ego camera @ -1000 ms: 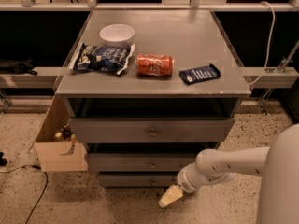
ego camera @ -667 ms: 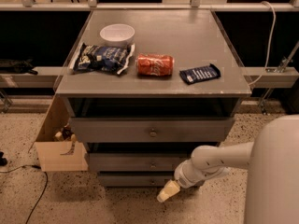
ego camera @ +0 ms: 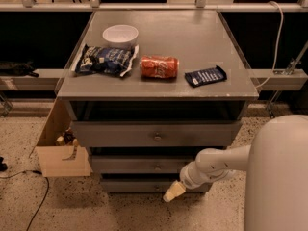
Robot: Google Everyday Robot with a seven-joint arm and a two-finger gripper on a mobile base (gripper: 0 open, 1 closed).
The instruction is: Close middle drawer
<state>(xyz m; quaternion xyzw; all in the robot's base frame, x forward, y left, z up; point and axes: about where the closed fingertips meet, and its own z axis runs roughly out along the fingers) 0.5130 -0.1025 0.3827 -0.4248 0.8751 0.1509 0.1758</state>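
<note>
The gripper (ego camera: 173, 191) has crept in toward the cabinet over the last second. It now sits low at the near right, in front of the bottom drawer (ego camera: 137, 186) and just under the right end of the middle drawer (ego camera: 130, 165). Whether it is spread or closed I cannot tell. The middle drawer, below the top drawer (ego camera: 120, 134), looks slightly pulled out and seems to have moved in a little. The push has probably begun; the gripper likely needs to keep moving in.
</note>
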